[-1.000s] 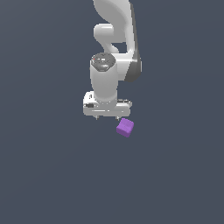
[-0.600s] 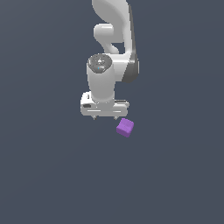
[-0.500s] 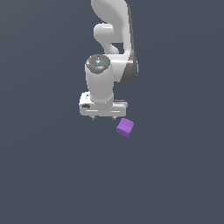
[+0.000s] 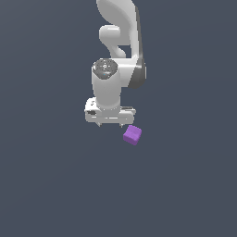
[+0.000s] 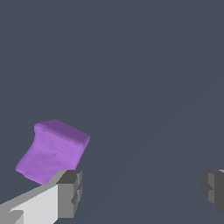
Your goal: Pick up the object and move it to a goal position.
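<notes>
Plain grey ground surrounds the purple cube (image 4: 133, 135), just beside the wide-open, empty pincer (image 4: 110, 125).

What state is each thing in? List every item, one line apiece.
purple cube: resting on the grey surface, not grasped, lying outside the fingers, beside one fingertip.
gripper: open, fingers spread wide, nothing between them, pointing down, offset from the cube toward the exterior view's left.

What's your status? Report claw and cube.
Claw open, empty. Purple cube on the floor, outside one finger, not between them. Nothing in the way.
</notes>
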`<state>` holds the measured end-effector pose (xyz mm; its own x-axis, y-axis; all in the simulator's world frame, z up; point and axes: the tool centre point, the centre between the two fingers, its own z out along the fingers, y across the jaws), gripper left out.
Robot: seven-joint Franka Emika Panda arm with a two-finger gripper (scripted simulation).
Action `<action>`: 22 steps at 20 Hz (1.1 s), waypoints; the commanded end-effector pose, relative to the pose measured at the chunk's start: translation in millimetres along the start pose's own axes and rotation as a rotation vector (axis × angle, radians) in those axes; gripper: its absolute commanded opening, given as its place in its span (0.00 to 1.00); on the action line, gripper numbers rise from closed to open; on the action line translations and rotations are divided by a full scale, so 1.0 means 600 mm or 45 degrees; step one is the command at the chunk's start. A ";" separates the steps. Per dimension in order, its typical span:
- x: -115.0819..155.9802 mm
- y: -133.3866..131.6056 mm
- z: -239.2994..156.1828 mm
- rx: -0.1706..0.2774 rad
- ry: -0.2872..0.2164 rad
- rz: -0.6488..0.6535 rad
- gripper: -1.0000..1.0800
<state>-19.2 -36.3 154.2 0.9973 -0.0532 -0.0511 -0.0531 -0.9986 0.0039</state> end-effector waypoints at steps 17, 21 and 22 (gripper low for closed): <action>-0.016 -0.115 0.064 0.007 0.039 0.331 0.96; -0.023 -0.142 0.080 0.011 0.048 0.414 0.96; -0.024 -0.148 0.083 0.012 0.050 0.432 0.96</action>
<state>-30.2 47.6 108.0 0.9331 -0.3594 -0.0131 -0.3594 -0.9332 0.0061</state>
